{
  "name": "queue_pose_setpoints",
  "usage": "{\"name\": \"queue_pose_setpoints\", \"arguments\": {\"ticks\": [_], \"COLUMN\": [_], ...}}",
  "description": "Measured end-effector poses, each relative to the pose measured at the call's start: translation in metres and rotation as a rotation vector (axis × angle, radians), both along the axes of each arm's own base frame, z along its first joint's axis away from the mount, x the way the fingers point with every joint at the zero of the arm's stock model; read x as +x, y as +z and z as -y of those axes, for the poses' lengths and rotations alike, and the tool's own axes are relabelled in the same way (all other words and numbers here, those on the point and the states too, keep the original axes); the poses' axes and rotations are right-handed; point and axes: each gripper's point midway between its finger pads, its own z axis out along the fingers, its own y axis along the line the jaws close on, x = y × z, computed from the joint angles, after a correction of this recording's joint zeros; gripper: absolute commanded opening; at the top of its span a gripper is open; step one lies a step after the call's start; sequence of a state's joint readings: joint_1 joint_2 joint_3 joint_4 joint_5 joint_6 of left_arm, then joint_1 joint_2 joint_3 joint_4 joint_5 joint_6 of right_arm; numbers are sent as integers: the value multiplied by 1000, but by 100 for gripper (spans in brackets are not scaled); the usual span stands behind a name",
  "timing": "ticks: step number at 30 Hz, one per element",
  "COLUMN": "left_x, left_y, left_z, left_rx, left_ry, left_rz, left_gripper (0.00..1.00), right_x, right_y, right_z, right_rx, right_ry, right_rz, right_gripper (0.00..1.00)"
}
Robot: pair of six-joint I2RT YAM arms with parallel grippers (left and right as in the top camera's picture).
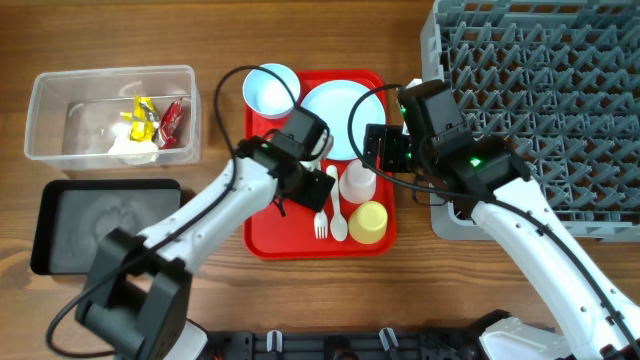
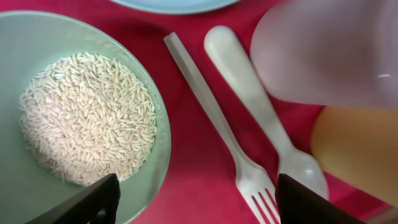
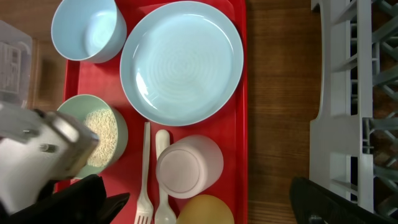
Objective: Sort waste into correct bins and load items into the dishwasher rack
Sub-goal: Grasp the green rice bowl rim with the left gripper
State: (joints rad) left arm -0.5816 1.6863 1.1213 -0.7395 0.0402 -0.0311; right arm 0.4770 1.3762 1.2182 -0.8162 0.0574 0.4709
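My left gripper point(image 2: 196, 205) is open and empty, low over the red tray between the pale green bowl point(image 2: 149, 180) holding white rice point(image 2: 87, 118) and the white fork point(image 2: 211, 112). The white spoon point(image 2: 249, 87), upside-down white cup point(image 1: 357, 182) and yellow cup point(image 1: 368, 222) lie to the right. My right gripper point(image 3: 211, 205) is open and empty above the tray's right side. The light blue plate point(image 1: 335, 105) and bowl point(image 1: 270, 88) sit at the tray's far end. The yellow wrapper point(image 1: 140, 115), red wrapper point(image 1: 172, 120) and tissue point(image 1: 130, 148) lie in the clear tub point(image 1: 45, 120).
The black tray point(image 1: 100, 225) sits in front of the clear tub at the left. The grey dishwasher rack point(image 1: 540, 100) fills the right side, with a strip of bare wood between it and the red tray point(image 1: 290, 240). My left arm hides the green bowl in the overhead view.
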Motion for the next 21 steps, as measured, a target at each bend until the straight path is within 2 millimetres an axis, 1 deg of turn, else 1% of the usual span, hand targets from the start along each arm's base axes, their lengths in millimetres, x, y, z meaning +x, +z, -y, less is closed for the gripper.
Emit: {"name": "queue_pose_setpoints", "arguments": {"ticks": [1,3,6,7,11,15,19,21], "left_x": [0,2,6,8,15,16,16,16], "left_y": [-5,-13,-21,-22,-21,-20,-20,-20], "left_z": [-2,-4,-7,-7,-5,-5,-5,-5], "left_rx": [18,45,72,75,69,71,71,72], "left_ry": [-2,-4,-5,-6,0,0,-1,-3], "left_rz": [-3,-5,1,5,37,43,43,44], "left_gripper": [68,61,54,52,34,17,10,9], "right_x": [-1,-2,-2,-2,-2,-2,-2,-2], "right_y": [0,-1,-1,-1,-1,-1,-1,-1], "right_z": [0,1,1,1,1,1,1,1], "right_rx": [-1,-4,-4,-4,-4,-4,-4,-4], "right_ry": [0,0,0,0,0,0,0,0], "right_rz": [-3,-8,-9,-9,-9,-9,-8,-9], "right_gripper": [100,100,100,100,100,100,100,100]}}
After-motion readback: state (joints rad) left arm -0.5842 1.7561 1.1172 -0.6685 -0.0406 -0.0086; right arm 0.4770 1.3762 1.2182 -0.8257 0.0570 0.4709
